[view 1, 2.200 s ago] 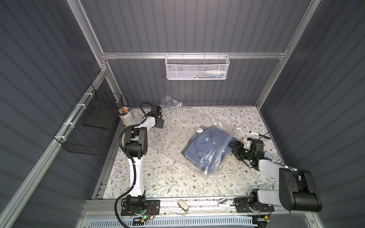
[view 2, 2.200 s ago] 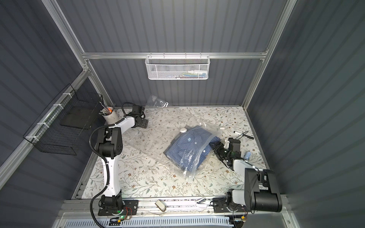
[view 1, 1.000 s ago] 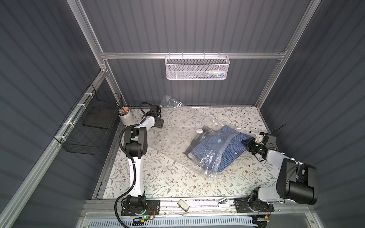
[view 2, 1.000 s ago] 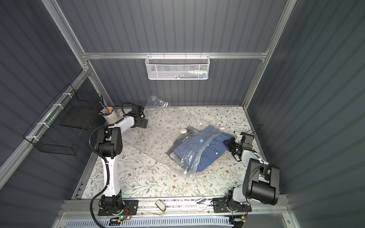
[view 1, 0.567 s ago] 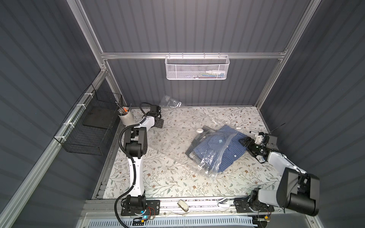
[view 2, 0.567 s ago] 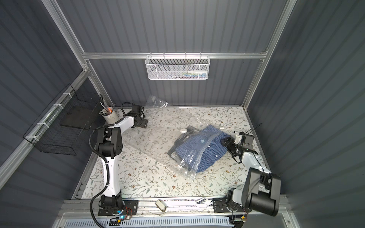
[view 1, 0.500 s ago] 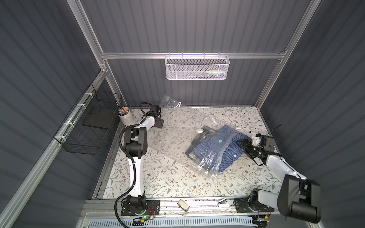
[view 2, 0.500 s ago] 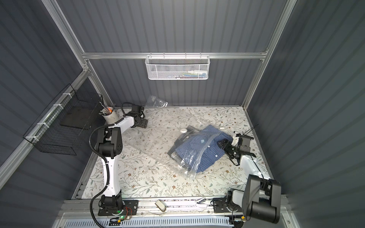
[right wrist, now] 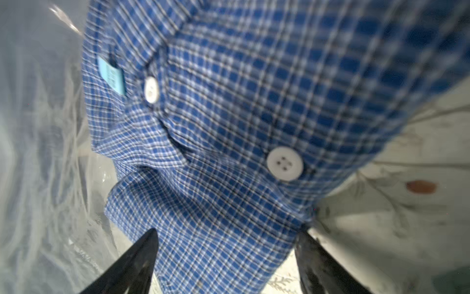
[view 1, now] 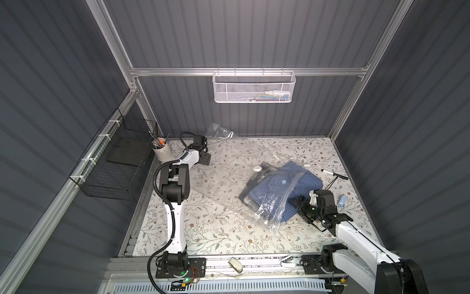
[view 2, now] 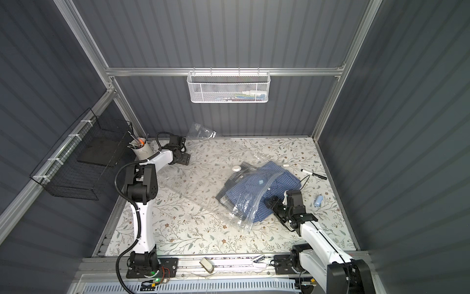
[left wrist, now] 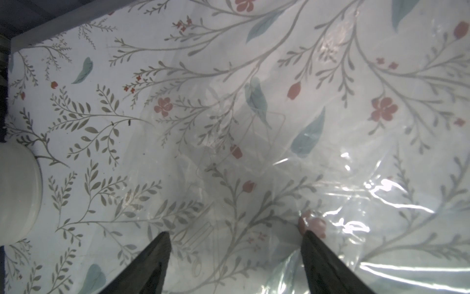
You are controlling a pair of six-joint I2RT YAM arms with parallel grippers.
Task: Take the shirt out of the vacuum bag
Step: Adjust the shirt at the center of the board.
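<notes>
At the far left, the left tool [view 1: 204, 159] is poised with its jaws wide and empty over a corner of the vacuum bag [view 2: 198, 183]. The bag lies flat across the surface [view 1: 216, 236], its white valve cap [view 1: 258, 168] just beside the shirt. Right of centre, the blue checked shirt [view 1: 307, 182] lies partly out of the crinkled bag mouth. The right tool [right wrist: 226, 231], open and holding nothing, straddles the shirt's near edge. It should probably close on a thick fold of cloth alone, then pull low and away while the left tool pins the bag.
</notes>
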